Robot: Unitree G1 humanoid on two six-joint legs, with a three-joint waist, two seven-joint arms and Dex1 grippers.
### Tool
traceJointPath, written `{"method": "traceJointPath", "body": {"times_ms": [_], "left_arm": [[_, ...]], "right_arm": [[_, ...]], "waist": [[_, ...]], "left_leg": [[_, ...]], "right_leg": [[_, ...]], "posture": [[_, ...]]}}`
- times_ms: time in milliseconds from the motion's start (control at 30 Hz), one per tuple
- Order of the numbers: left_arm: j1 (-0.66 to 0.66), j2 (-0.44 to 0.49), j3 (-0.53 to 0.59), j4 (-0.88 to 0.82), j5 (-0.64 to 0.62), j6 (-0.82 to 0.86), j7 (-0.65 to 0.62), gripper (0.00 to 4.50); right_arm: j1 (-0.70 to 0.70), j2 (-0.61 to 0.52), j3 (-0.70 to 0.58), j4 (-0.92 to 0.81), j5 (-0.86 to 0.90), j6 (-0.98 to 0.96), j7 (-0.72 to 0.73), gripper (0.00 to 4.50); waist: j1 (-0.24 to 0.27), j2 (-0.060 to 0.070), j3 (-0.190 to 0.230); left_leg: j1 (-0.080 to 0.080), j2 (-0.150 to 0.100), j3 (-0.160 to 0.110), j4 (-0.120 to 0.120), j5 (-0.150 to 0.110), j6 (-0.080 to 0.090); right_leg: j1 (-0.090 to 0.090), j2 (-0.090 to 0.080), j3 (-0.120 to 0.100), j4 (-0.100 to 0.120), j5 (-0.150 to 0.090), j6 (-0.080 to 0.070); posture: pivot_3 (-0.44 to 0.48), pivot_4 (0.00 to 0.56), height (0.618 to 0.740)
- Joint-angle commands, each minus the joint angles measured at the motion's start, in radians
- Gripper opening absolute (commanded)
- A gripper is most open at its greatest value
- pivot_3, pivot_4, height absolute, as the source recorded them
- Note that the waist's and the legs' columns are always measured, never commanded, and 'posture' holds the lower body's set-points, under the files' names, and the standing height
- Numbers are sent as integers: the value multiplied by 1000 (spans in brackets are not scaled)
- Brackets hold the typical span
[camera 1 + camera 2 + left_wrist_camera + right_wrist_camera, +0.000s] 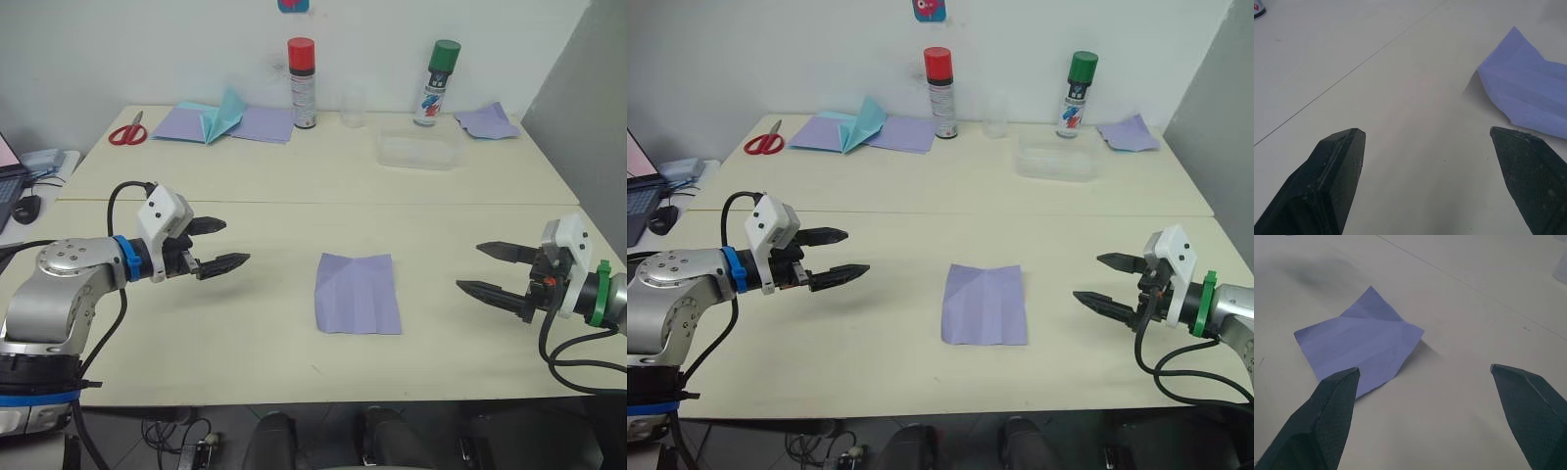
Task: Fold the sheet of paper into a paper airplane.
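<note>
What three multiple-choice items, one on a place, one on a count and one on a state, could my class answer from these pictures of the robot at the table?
1. Where does the sheet of paper lie?
A. Between the two grippers
B. Inside the clear tray
C. Under the scissors

2. How many spray cans stand at the table's far edge?
A. One
B. Two
C. Four

3. How are the left gripper and right gripper?
A. Both open, holding nothing
B. Both shut on the paper
C. Left shut, right open

Answers:
1 A: it lies flat on the table, apart from both.
2 B: the red-capped can and the green-capped can.
3 A: the fingers stand apart with nothing between them.
</note>
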Motion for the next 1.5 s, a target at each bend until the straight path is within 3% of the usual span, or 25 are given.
{"method": "traceJointPath", "body": {"times_ms": [33,967,1133,1433,1500], "left_arm": [[7,16,27,9,18,-40,-4,4481],[-13,14,57,-27,-81,42,-47,4481],[-55,7,53,-86,-136,85,-47,2961],[-119,-92,-95,-195,-80,57,15,15],[-120,-145,-142,-209,-53,38,45,15]], "right_arm": [[-23,-16,-14,-1,-4,-16,12,4500],[-45,-9,10,14,-24,-16,26,4500],[-56,-12,21,20,-28,-13,33,4500],[-81,4,65,24,-43,-27,25,4500],[-85,16,82,21,-49,-31,19,4500]], "waist": [[0,0,0],[0,0,0],[0,0,0],[1,0,0],[1,0,0]], "left_leg": [[0,0,0,0,0,0],[0,0,0,0,0,0],[0,0,0,0,0,0],[0,-1,0,0,0,0],[0,-1,0,1,0,0]], "right_leg": [[0,0,0,0,0,0],[0,0,0,0,0,0],[0,0,0,0,0,0],[1,0,0,0,0,0],[1,0,0,0,0,1]], "posture": [[0,150,740],[0,150,740],[0,150,740],[0,150,740],[0,150,740]]}}
